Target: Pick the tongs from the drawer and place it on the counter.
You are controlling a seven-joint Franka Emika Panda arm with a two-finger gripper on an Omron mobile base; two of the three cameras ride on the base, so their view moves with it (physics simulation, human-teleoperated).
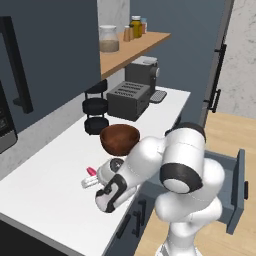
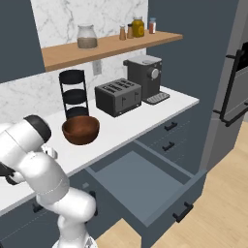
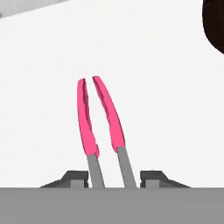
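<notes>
Tongs over the surface

The pincer (image 3: 111,181) grips the tongs (image 3: 99,116) by their grey shafts, pink tips low above the surface (image 1: 45,185) for release; drawer (image 2: 145,186) open.

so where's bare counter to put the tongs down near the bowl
The plain white counter is bare left of and in front of the brown wooden bowl, under the pink tongs in the hand. Behind the bowl it is crowded: black tiered stand, dark grey toaster, coffee machine.
</notes>
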